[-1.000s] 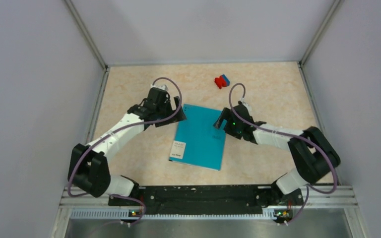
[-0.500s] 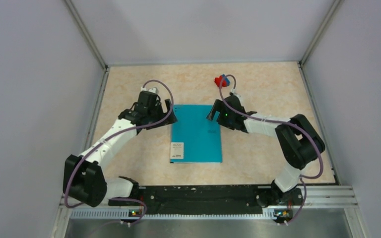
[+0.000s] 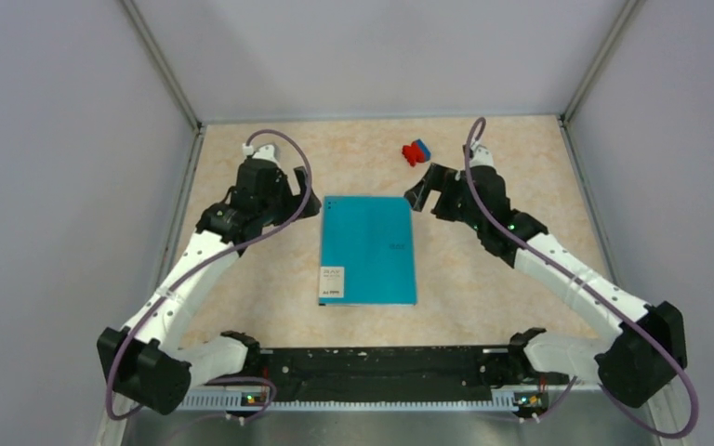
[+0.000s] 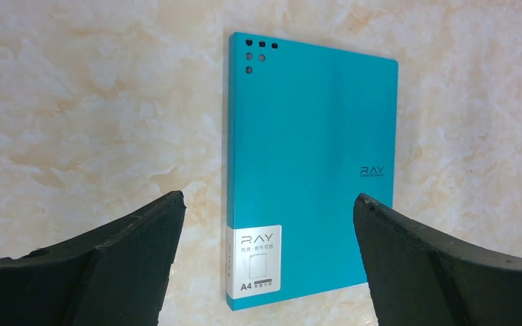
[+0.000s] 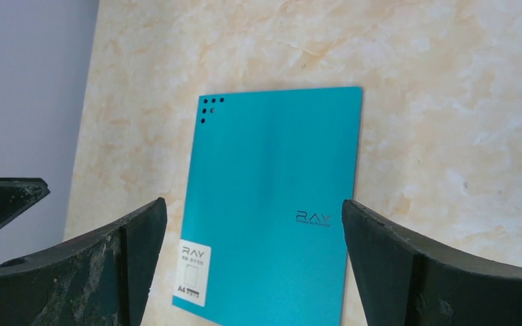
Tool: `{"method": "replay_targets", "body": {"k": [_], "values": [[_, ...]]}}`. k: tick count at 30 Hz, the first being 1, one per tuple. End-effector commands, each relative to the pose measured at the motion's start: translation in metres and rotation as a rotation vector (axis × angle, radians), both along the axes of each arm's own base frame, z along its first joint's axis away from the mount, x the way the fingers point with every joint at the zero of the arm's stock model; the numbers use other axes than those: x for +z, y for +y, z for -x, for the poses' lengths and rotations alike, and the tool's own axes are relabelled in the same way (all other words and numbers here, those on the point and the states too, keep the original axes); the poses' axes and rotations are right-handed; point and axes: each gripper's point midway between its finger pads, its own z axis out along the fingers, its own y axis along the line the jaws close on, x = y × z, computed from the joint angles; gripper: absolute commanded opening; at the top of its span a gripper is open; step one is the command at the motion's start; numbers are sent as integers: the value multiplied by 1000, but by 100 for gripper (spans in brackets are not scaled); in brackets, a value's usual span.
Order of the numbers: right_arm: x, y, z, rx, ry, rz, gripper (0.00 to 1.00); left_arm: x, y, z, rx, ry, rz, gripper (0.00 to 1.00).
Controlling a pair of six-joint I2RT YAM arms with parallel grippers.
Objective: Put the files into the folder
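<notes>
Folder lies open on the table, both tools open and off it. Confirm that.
Not open: the folder lies closed, teal cover up, as the top view shows. The left tool and right tool are indeed open and off it.

A beige worktop (image 3: 465, 279) with a pale marble pattern is filling the floor of a small booth. Plain grey-lilac walls are closing it in: a back wall (image 3: 381, 56), a left wall (image 3: 56, 186) and a right wall (image 3: 679, 139). Slim metal struts (image 3: 163, 65) are running up the two far corners, leaning outward. A black rail (image 3: 381, 362) is crossing the near edge, with a ribbed metal strip (image 3: 381, 397) and a dull steel sheet (image 3: 381, 427) lying in front of it. Soft, even light is falling everywhere, casting only faint shadows.
</notes>
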Motion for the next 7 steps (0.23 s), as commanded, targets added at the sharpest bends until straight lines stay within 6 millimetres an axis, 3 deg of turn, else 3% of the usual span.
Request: {"method": "replay_targets", "body": {"k": [1,7], "values": [[1,-11,11,-4,-32,35,99,34,5,-4,4,-121,6,99],[16,-17,12,-25,-77,14,99,35,10,-2,12,-135,-9,99]]}}
